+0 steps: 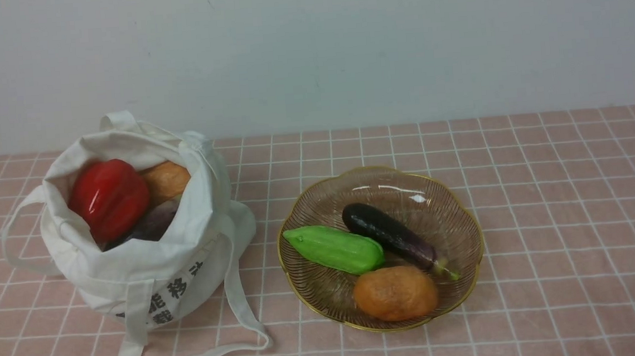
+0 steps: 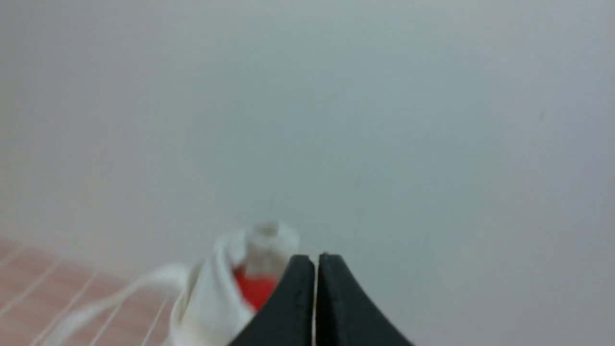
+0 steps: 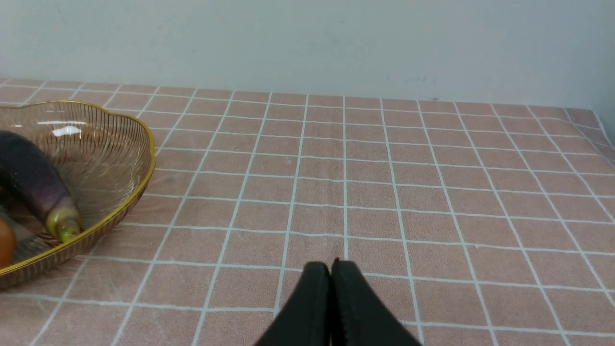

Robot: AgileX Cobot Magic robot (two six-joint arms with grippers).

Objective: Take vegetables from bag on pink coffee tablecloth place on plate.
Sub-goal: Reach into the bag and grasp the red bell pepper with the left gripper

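We see the bag [image 1: 150, 268] standing open on the cloth [image 1: 566, 211], left of the plate [image 1: 407, 185], with a pepper [image 1: 107, 198] and a potato [image 1: 165, 180] inside. In the plate lie a gourd [image 1: 336, 249], an eggplant [image 1: 391, 233] and a second potato [image 1: 395, 294]. Our left tool [image 2: 315, 269] is clenched on nothing, the bag just beyond it. Our right tool [image 3: 330, 271] is likewise clenched and empty, above the cloth right of the plate

The only print is on the white bag [image 1: 139, 263]: black Chinese characters in a slanted row low on its front side; folds in the cloth hide some; at this size none reads with certainty.
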